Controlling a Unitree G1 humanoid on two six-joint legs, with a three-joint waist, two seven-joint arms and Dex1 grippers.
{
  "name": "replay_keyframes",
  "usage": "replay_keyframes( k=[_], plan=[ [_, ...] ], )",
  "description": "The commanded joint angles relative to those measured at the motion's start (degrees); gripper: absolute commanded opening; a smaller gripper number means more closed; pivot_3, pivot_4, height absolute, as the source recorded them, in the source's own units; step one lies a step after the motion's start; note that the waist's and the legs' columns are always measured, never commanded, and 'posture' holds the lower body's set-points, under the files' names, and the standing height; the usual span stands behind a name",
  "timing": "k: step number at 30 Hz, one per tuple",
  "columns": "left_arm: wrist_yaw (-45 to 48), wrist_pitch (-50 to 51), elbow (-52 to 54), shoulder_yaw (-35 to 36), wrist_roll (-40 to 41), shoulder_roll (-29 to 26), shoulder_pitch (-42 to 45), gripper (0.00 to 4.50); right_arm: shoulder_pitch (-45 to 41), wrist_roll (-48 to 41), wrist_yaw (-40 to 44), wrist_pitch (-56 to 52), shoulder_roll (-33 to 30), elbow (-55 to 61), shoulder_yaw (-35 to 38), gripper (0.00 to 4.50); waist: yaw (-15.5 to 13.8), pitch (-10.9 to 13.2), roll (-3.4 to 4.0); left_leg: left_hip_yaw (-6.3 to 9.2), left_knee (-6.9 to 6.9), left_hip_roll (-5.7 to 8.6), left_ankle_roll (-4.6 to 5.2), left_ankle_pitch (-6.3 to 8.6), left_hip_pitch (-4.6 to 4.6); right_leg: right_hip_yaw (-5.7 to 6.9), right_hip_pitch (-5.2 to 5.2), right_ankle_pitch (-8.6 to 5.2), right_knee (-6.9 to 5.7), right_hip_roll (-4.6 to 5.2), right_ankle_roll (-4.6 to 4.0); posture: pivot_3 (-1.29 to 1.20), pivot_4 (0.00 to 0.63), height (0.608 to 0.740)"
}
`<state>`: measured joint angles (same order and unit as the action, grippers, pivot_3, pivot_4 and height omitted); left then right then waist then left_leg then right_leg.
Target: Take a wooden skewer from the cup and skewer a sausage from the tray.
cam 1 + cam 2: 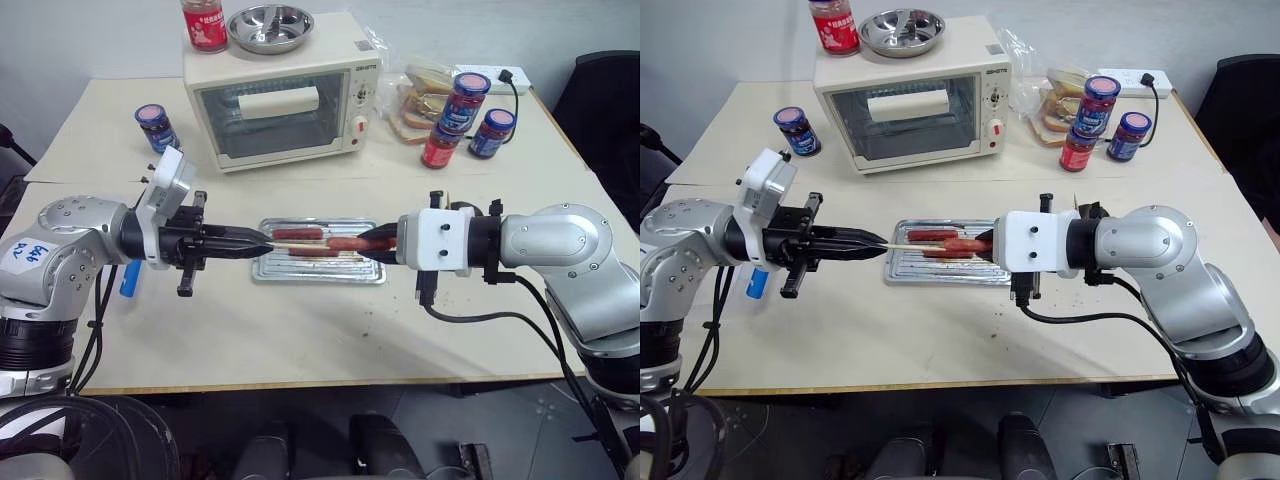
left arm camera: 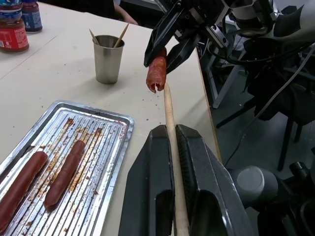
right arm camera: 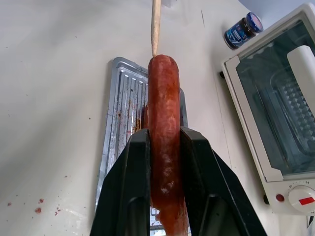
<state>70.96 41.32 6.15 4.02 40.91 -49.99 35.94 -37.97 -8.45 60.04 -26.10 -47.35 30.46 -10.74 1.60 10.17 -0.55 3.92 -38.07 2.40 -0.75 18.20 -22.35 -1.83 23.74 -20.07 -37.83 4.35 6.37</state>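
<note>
My left gripper (image 2: 170, 130) is shut on a wooden skewer (image 2: 168, 105) that points level toward the right gripper. My right gripper (image 3: 165, 132) is shut on a reddish-brown sausage (image 3: 162, 93) and holds it in the air above the silvery tray (image 1: 318, 272). The skewer's tip (image 3: 155, 29) meets the free end of the held sausage (image 2: 156, 73). Two more sausages (image 2: 64, 172) lie on the tray's ridged bottom. The cup (image 2: 108, 59) with a few skewers stands on the table beyond the tray; in the eye views my right arm mostly hides it.
A cream toaster oven (image 1: 285, 100) stands at the back with a steel bowl (image 1: 270, 27) and a red jar on top. Blue-wrapped jars (image 1: 467, 100) and bagged bread (image 1: 420, 100) are at the back right. One jar (image 1: 157, 125) stands at the back left.
</note>
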Motion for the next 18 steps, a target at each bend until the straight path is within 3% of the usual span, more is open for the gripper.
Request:
replay_keyframes(
  k=[1,18],
  plan=[
    [1.0,-1.2,-0.2,1.0,-0.8,-1.1,1.0,0.0,-0.5,-0.8,-0.7,0.0,0.0,2.7,1.3,0.85,0.0,0.0,0.0,0.0,0.0,0.0,0.0,0.0,0.0,0.0,0.0,0.0,0.0,0.0,0.0,0.0,0.15,0.74],
    [1.4,-0.8,0.0,0.4,-1.1,0.0,2.4,0.0,-0.7,-1.6,-1.7,-1.7,0.5,3.3,1.2,0.85,0.0,0.0,0.0,0.0,-0.01,0.0,0.0,0.0,0.0,0.0,0.0,0.0,-0.01,0.0,0.0,0.0,0.15,0.74]
  ],
)
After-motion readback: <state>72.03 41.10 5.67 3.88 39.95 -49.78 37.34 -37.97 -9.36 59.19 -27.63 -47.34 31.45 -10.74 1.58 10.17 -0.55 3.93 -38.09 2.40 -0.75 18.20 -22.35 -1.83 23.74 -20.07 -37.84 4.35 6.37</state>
